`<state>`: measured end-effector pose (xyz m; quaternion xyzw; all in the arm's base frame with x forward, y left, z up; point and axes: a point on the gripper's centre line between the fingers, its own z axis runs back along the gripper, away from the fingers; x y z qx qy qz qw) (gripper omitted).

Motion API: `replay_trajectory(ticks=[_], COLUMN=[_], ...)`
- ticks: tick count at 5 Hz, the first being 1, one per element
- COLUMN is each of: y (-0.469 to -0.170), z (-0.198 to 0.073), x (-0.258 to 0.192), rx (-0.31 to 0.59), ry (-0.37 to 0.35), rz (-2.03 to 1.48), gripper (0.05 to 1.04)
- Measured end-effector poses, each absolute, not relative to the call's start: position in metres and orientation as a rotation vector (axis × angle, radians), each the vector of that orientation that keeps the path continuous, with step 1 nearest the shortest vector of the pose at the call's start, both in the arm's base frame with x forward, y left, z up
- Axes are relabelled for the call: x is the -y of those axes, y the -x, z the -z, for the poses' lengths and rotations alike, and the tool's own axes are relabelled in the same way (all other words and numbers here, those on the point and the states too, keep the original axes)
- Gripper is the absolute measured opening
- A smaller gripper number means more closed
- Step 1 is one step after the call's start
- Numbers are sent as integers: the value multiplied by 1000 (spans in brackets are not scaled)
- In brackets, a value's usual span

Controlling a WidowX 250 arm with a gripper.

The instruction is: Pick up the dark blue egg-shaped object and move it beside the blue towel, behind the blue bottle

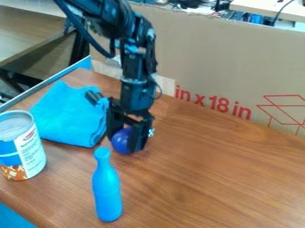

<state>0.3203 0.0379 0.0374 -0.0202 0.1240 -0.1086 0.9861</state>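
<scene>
The black gripper (126, 141) hangs low over the wooden table, left of the middle of the view, with its fingers shut on a dark blue ball (122, 141). One finger stands at each side of the ball, and the right one hides part of it. Whether the ball touches the table I cannot tell. A bright blue bottle-shaped pin (106, 187) stands upright nearer the camera, just below the ball. Close by on the left lies a folded blue cloth (68, 115), its right edge beside the gripper.
A can (31, 153) with a blue and white label stands at the left edge. Behind the arm, a tall cardboard sheet (220, 58) with red print runs along the back of the table (208, 178).
</scene>
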Motion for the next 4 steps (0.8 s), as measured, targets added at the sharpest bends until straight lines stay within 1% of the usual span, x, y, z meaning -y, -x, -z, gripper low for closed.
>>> replay_trajectory(ticks=[1,2,3,4], y=[-323,-312,-286,-255], z=[-76,-107,-140,-160], x=[-38,-36,-24,0], rx=[-146,-55,-15,10], ry=[22,-6,-24,-23], rz=[221,216,281,362], gripper=[1009,1008,1007,1007])
